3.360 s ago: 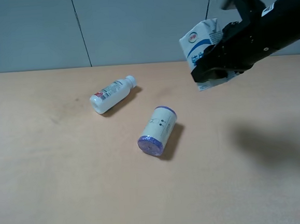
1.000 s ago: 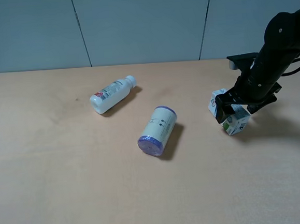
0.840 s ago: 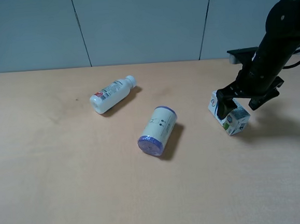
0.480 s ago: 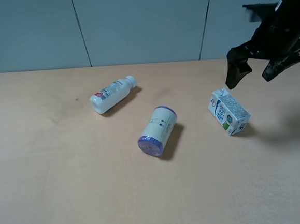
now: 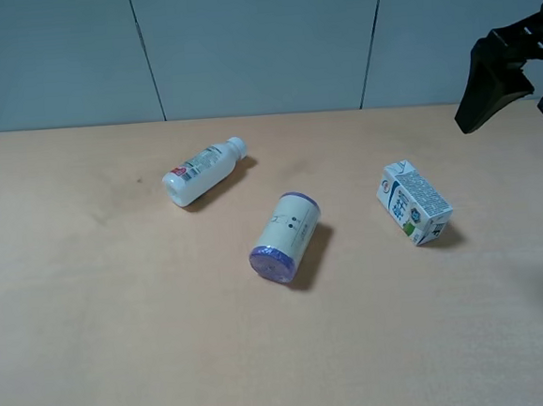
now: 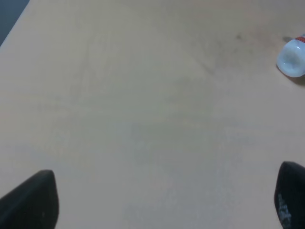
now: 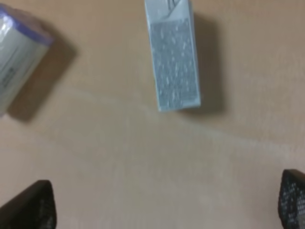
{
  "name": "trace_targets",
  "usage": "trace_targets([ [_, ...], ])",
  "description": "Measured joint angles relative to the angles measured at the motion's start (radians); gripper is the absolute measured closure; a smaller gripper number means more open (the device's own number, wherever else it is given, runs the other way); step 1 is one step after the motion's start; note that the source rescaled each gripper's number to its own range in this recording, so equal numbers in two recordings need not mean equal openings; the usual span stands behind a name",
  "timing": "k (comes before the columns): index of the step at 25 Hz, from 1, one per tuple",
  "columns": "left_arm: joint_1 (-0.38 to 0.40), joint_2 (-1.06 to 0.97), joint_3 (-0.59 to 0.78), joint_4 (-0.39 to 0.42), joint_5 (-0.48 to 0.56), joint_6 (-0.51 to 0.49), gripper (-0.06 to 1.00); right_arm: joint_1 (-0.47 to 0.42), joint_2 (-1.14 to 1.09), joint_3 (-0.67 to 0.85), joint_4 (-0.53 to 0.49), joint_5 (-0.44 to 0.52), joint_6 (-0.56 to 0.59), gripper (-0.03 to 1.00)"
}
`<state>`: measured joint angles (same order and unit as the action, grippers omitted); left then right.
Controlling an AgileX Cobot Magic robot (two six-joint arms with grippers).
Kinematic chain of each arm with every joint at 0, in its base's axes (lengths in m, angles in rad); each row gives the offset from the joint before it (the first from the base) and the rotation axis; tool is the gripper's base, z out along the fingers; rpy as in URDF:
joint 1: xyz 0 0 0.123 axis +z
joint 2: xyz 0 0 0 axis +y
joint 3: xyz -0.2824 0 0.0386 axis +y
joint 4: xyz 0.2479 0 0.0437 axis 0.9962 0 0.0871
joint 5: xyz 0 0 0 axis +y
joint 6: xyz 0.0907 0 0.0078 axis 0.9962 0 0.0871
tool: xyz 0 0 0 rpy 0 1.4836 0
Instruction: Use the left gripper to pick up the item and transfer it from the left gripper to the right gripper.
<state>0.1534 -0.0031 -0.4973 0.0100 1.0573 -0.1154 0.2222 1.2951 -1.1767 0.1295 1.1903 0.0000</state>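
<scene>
Black right gripper (image 5: 516, 78) up at the far right edge of the high view, well above the table (image 5: 95, 349) and beyond the carton (image 5: 414, 203); fingers spread wide, nothing between them. Same spread in its wrist view: two dark fingertips (image 7: 28, 206) at opposite corners, bare wood between, gripper (image 7: 162, 210) clear of everything.

Lying free on its side, that carton: white with blue printing, gabled end pointing toward the far edge of the table, a small green patch near the other end. From the right wrist camera, carton (image 7: 172, 57) seen from above as a pale speckled panel with a shadow along one long side, apart from both fingertips.

Nearest the carton on its left in the high view, a white cylinder (image 5: 286, 236) with purple ends, on its side, well apart from the carton; one end of that cylinder (image 7: 19, 62) also caught in the right wrist view. Farther left of the carton and nearer the back wall, a white bottle (image 5: 203, 172) with a white cap, also on its side.

Left gripper (image 6: 157, 210) out of sight in the high view; from its own camera, fingertips (image 6: 31, 202) wide apart over bare tabletop, holding nothing, far from the carton, with only the bottle's base (image 6: 291, 59) at the frame edge.
</scene>
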Motion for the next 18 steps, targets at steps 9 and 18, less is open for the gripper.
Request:
trace_targets([
  [9,0.0,0.0,0.0,-0.001,0.0,0.0,0.11,0.0,-0.253,0.303,0.0,-0.01,0.006,-0.03],
  [18,0.0,0.0,0.0,-0.001,0.0,0.0,0.11,0.0,-0.652,0.54,-0.076,-0.044,0.006,-0.03],
])
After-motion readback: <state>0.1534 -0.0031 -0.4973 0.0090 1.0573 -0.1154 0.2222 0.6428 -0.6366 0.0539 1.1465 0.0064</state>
